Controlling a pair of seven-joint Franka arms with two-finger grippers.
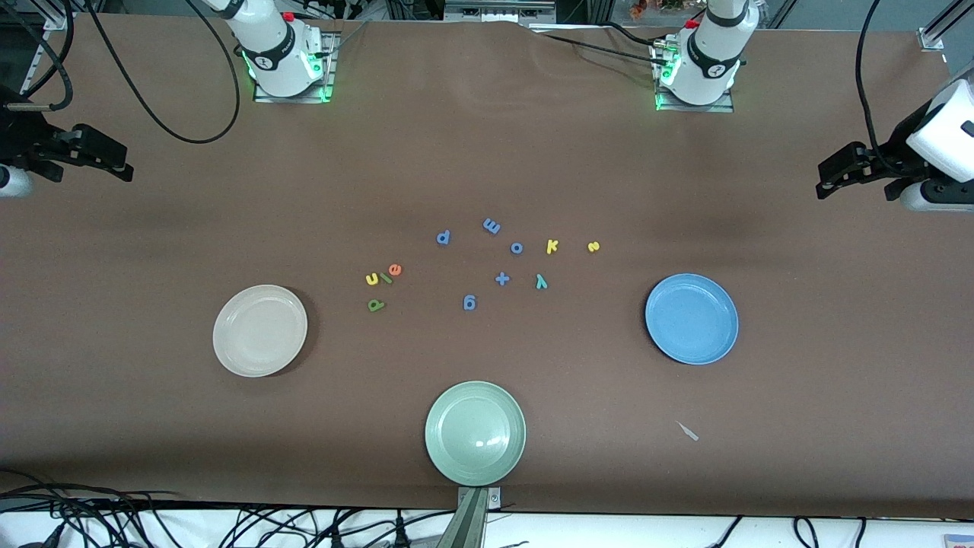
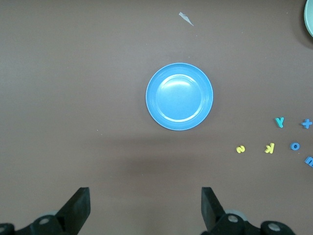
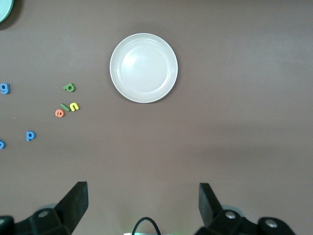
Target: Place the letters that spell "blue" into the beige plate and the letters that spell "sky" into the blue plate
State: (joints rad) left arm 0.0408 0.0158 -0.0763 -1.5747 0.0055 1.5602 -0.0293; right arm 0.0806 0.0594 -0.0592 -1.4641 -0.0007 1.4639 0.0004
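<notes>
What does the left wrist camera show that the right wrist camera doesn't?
Only the left wrist view: the blue plate, the yellow s, yellow k, teal y and the open left gripper. Only the right wrist view: the beige plate, the b, l, u, e cluster and the open right gripper. Both: the brown table and an edge of the green plate.
</notes>
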